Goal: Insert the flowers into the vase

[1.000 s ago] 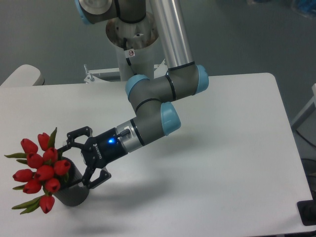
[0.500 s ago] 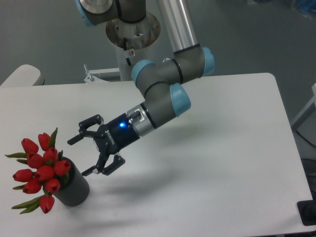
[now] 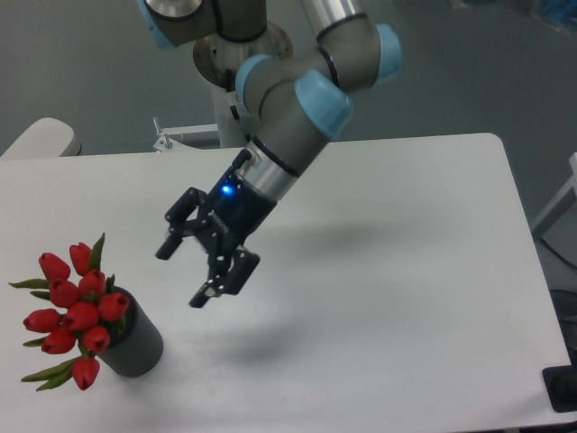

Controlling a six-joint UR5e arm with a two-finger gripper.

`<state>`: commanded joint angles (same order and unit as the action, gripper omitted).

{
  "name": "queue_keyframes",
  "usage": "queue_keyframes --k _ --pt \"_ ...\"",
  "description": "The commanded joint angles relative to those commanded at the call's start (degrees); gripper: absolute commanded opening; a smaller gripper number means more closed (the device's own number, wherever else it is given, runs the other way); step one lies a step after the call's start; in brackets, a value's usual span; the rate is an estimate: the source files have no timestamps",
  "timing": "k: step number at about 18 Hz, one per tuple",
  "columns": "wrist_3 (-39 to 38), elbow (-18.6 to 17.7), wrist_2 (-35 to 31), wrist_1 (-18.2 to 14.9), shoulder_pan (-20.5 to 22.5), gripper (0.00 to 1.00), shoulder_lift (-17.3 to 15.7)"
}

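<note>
Nearest the camera, below and to the left of the gripper (image 3: 185,275), stood the vase (image 3: 135,343), a short dark grey cylinder leaning a little to the left on the white table (image 3: 406,298). The flowers (image 3: 72,311) sat in its mouth: a tight bunch of red closed tulip buds spilling over the rim on the side away from the gripper, with pointed green leaves poking out at the left and below. One leaf stood up behind the topmost buds.

The gripper hung in the air, well apart from the vase and the bunch, up and to the right of them. Its two black fingers were spread wide with nothing between them, the tips pointing down and to the left towards the flowers. A blue light glowed on the gripper body just behind the fingers. A faint shadow lay on the tabletop beneath and to the right of the gripper.

Behind the gripper the arm (image 3: 288,108) rose up and away, grey with light blue caps at the joints, to a silver base column (image 3: 243,54) at the far edge of the table.
</note>
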<state>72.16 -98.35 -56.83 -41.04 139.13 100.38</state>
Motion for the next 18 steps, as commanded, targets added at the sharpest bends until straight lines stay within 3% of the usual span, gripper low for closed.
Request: queue_keyframes --k 2,8,12,14,18 --pt "0.34 1.23 -7.03 -2.28 -0.18 1.0 -0.62" --pt "3.24 10.27 -23.74 -14.58 -4.82 1.0 0.86" --pt "12.7 16.25 -30.77 -26.61 -4.92 1.0 1.39" --pt "17.38 17.05 -33.6 -28.39 -4.84 1.0 1.66" --pt "17.93 16.53 -33.87 -28.39 -5.01 1.0 1.66"
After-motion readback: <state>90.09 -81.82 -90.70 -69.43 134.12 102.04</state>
